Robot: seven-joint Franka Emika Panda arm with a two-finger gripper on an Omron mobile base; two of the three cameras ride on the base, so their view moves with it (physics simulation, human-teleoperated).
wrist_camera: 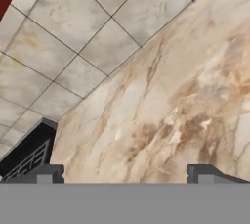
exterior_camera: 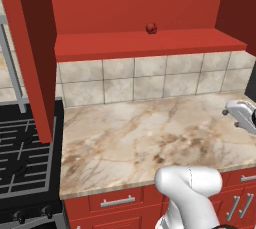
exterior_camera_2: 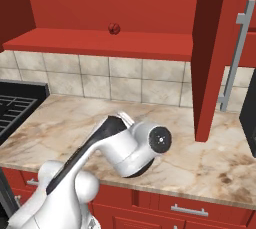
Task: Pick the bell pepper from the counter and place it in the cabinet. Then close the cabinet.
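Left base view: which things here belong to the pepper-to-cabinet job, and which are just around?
Belonging to the job:
- bell pepper, on the cabinet shelf
- cabinet, doors open
- counter
- gripper, open, over the counter

Just around:
- gas stove
- tiled backsplash
- drawers

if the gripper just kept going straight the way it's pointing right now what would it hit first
Most likely the bare counter. The open gripper looks down at the marble with nothing between its fingertips; the tiled backsplash lies beyond, though depth is hard to judge.
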